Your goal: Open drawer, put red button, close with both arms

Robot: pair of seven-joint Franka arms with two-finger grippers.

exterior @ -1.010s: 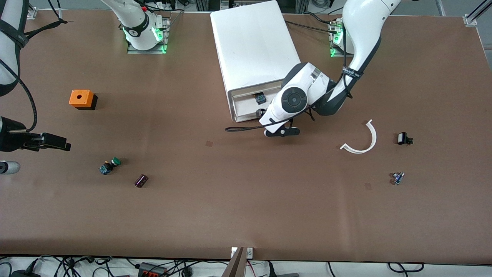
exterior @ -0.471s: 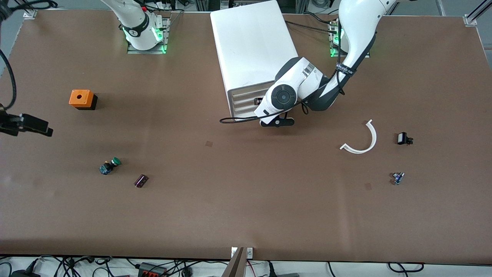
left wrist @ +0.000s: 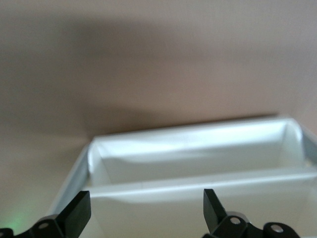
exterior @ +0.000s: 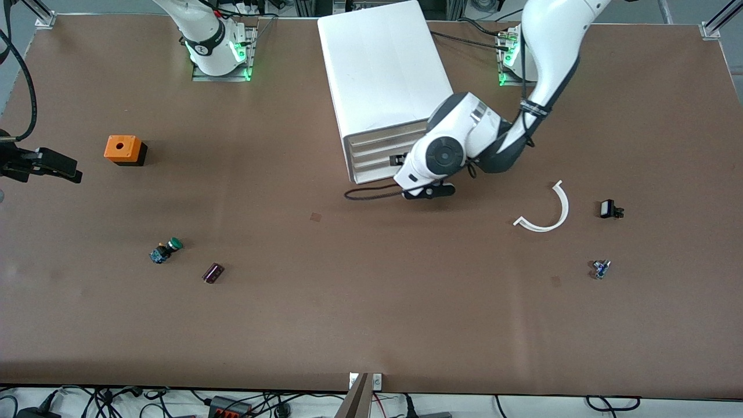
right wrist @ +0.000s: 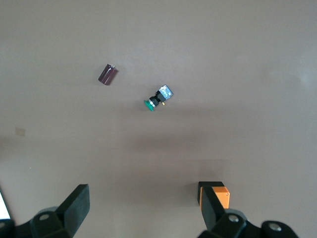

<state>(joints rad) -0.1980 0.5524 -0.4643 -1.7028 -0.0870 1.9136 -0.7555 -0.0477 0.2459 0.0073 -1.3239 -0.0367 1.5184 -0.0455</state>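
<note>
The red button is hidden; no red cap shows in any view. The white drawer cabinet point(exterior: 383, 64) stands at the middle of the table near the arms' bases, and its drawer fronts point(exterior: 374, 159) look flush. My left gripper point(exterior: 400, 160) is open and empty just in front of the drawer fronts. In the left wrist view the left gripper point(left wrist: 146, 198) has its fingers spread before blurred white drawer surfaces point(left wrist: 198, 168). My right gripper point(exterior: 64, 169) hangs open and empty over the right arm's end of the table, beside the orange cube point(exterior: 122, 148). In the right wrist view its fingers point(right wrist: 143, 193) stand wide apart.
A green-capped button point(exterior: 166, 249) point(right wrist: 157, 99) and a dark purple part point(exterior: 213, 273) point(right wrist: 108, 74) lie nearer the front camera than the cube point(right wrist: 221, 194). A white curved strip point(exterior: 548, 212), a black part point(exterior: 608, 209) and a small blue part point(exterior: 601, 268) lie toward the left arm's end.
The drawer, open with a small black-and-blue item inside, went shut under the left gripper, which then drew back slightly. The right gripper rose further above the orange cube's level.
</note>
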